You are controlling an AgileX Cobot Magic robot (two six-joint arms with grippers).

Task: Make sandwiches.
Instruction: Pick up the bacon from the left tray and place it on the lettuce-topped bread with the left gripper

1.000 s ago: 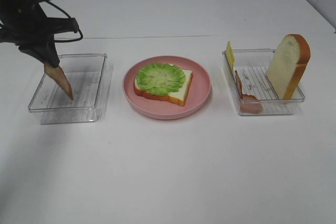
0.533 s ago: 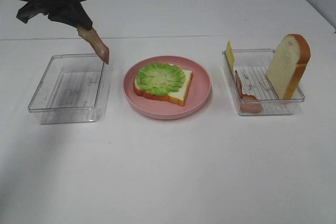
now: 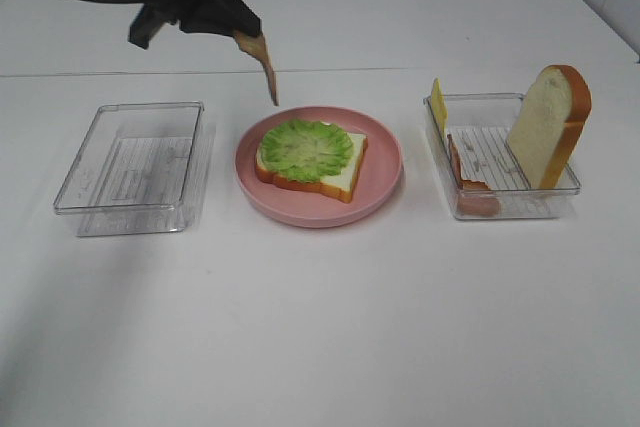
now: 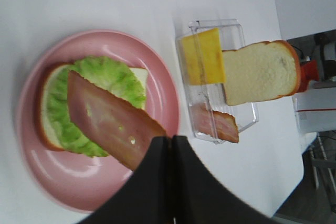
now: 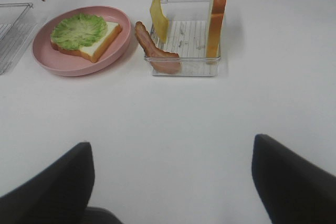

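Note:
The sandwich is one bread slice topped with green lettuce [image 3: 305,152] on the round pink plate [image 3: 385,175]. My left gripper [image 3: 238,29] is shut on a flat pinkish-brown ham slice [image 3: 266,69] and holds it hanging in the air over the plate's back left edge. In the left wrist view the ham [image 4: 105,119] hangs over the lettuce [image 4: 113,74], pinched at one end by the gripper [image 4: 169,141]. My right gripper [image 5: 170,182] is open and empty, high over the bare table in front of the right tray. The sandwich [image 5: 84,32] also shows in the right wrist view.
A clear tray [image 3: 500,209] on the right holds an upright bread slice [image 3: 548,127], a yellow cheese slice [image 3: 438,105] and a bacon strip [image 3: 465,179]. An empty clear tray [image 3: 62,205] stands left of the plate.
My left gripper has lifted the ham slice out of the left tray and carried it up and to the right, to the plate's back left edge. Nothing else has moved.

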